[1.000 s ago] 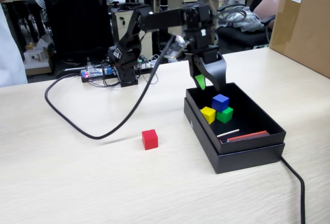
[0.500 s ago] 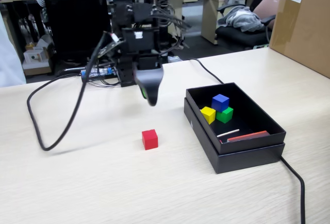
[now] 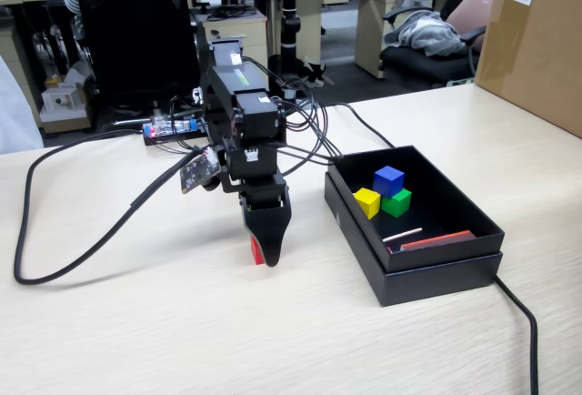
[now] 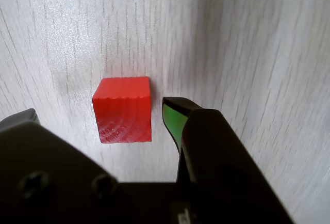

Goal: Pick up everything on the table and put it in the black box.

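On the pale table (image 3: 136, 322) the red cube (image 4: 124, 109) rests between my jaws. My gripper (image 4: 98, 109) is open and lowered around it, the green-padded jaw just right of the cube with a thin gap, the other jaw further off on the left. From the fixed view the gripper (image 3: 264, 251) points straight down and covers most of the red cube (image 3: 255, 249). The black box (image 3: 427, 277) stands to the right; the blue cube (image 3: 388, 179), yellow cube (image 3: 366, 201) and green cube (image 3: 397, 202) lie in its far corner.
A thin white stick (image 3: 402, 234) and a flat red strip (image 3: 436, 239) lie in the box too. A black cable (image 3: 55, 231) loops over the table at left, another (image 3: 523, 322) runs off the box's front right. A brown carton (image 3: 536, 40) stands at the far right.
The arm swung left from above the box, then came down over the red cube, its jaws now on either side of it. The cubes in the box have not moved.
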Motion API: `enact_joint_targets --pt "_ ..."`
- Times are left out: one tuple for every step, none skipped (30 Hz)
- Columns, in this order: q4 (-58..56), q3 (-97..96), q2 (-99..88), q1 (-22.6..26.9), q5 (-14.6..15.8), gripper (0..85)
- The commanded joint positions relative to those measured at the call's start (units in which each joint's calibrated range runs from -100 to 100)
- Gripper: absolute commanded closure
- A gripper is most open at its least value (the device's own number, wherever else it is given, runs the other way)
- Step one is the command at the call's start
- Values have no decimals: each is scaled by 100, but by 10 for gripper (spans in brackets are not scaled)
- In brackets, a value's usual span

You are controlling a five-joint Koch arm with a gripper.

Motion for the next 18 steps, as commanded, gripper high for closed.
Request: enact_joint_targets --pt "-146 446 24 0 5 391" --pt "-146 455 59 -5 15 420" --pt "-137 464 93 -5 20 454" --pt "-146 473 128 -5 20 497" --pt "-146 482 139 -10 20 571" --pt "-146 500 151 -10 20 622" --pt "-137 518 151 -15 24 681" --pt "-120 537 151 -20 24 753" --pt "-111 537 128 -20 24 754" --pt "-111 527 59 -20 24 754" --pt "-111 500 -90 -20 29 754" --pt "-111 455 -285 -15 29 754" --pt "-111 391 -526 0 34 753" --pt "-111 319 -848 15 39 754" --pt "-111 255 -1203 54 39 754" --pt "-111 201 -1594 107 39 753" --pt "-120 147 -2397 259 39 753" --pt "-120 147 -2775 361 39 754"
